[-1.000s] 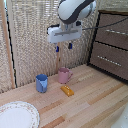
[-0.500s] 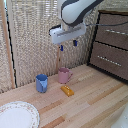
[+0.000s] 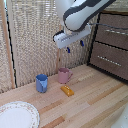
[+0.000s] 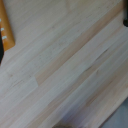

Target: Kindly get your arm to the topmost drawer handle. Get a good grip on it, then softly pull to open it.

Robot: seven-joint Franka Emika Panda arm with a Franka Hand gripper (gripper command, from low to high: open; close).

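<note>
My glossy white arm (image 3: 80,14) reaches in from the top of the exterior view. Its gripper (image 3: 75,46) hangs above the wooden table with the blue-tipped fingers (image 3: 68,49) apart and nothing between them. The dark brown drawers stand at the exterior view's right. The drawer handle (image 3: 116,31), a thin silver bar, lies across the topmost front, well to the right of the gripper and untouched. The wrist view shows blurred table boards (image 4: 65,65) and the orange block at its left edge, with the fingertips just showing at the left and upper right edges and no handle.
On the table (image 3: 95,107) below the gripper stand a blue cup (image 3: 41,82) and a pink mug (image 3: 63,75), with an orange block (image 3: 67,90) in front. A patterned plate (image 3: 17,116) lies at the near left. A lower drawer handle (image 3: 107,58) shows. A reed blind (image 3: 30,40) forms the back.
The arm and gripper have shifted toward the exterior view's right, closer to the drawers. The cups, block and plate have not moved.
</note>
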